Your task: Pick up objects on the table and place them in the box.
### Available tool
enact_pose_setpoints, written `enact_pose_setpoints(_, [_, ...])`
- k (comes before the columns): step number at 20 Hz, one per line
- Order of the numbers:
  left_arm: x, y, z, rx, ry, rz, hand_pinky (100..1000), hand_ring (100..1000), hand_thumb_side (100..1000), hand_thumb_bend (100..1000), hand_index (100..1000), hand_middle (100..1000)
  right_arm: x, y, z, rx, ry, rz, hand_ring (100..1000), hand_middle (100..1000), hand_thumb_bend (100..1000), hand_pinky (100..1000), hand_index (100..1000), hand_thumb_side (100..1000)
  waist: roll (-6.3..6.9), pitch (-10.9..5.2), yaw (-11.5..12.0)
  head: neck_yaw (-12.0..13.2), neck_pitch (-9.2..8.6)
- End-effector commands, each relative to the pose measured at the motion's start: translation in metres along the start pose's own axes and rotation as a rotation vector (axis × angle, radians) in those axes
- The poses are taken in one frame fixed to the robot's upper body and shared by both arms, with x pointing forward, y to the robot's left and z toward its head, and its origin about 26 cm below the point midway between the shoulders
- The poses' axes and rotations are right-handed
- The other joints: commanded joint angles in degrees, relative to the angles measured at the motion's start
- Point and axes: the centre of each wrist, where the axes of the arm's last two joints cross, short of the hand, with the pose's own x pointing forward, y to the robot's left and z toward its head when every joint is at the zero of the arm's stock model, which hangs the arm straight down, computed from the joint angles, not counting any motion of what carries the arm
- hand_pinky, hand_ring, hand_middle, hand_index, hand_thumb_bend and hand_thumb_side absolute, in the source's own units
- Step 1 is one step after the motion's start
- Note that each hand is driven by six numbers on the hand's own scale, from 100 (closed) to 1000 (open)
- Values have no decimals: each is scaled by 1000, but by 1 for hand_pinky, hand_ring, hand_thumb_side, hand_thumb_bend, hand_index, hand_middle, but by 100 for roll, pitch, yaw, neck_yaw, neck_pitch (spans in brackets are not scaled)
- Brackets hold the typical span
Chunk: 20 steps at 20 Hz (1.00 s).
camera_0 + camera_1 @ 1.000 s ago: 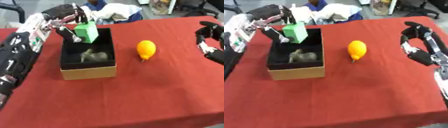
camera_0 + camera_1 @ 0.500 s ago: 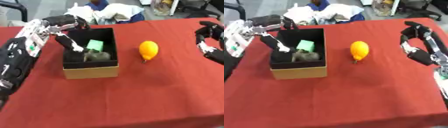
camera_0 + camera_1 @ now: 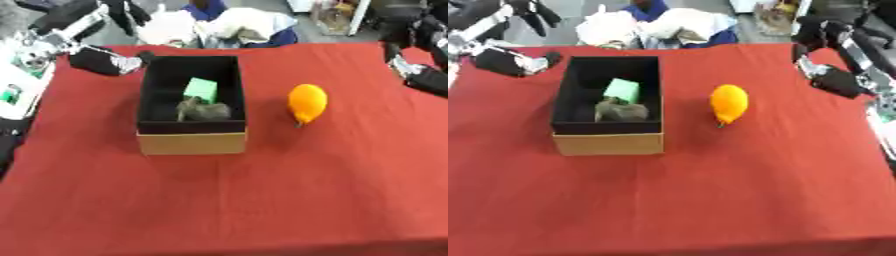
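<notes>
One orange fruit remains on the surface, its long axis toward me, nearer my right hand, fingers curled on nothing; my left hand also hangs empty.

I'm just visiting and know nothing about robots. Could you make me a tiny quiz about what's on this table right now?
1. True or false: the green block lies inside the box.
2. Which thing still lies on the red cloth outside the box? A) orange fruit B) blue cup C) spoon
3. Fill in: beside the green block in the box lies a ___ object.

Key: 1 true; 2 A; 3 grey.
</notes>
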Motion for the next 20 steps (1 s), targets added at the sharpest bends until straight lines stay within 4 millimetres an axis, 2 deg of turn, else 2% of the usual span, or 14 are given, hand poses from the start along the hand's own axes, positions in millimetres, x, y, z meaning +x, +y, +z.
enact_pose_setpoints(1, [10,13,6,97,-3,52,668,560,522,275,768,619,-17,-13,-2,86,58,43,752,743,145,718,924,650,-21,-55,90,-99,-56])
enact_pose_setpoints(10, [20,1,24,196,9,176,659,547,547,242,754,604,-47,20,-15,205,180,70,782,773,196,738,920,615,-45,12,312,-243,-143])
enact_pose_setpoints(12, [21,0,25,205,9,187,659,547,547,241,754,604,-51,28,-16,220,204,82,792,786,204,744,922,639,-48,16,337,-261,-153])
enact_pose_setpoints(14, [22,-1,26,205,9,192,659,547,551,241,755,604,-53,35,-17,261,223,116,816,814,245,763,928,653,-48,15,360,-270,-160])
enact_pose_setpoints(16, [22,-1,27,205,12,194,658,546,556,239,754,603,-53,37,-18,323,234,176,848,851,341,786,929,661,-48,15,376,-285,-168])
enact_pose_setpoints(18, [21,-1,28,206,14,197,658,545,558,237,754,602,-52,38,-19,384,238,251,851,848,412,790,917,635,-53,18,381,-284,-177])
enact_pose_setpoints(20, [21,-1,28,205,15,198,657,545,564,235,754,602,-52,38,-19,425,241,322,838,804,460,786,884,608,-59,23,381,-278,-189])
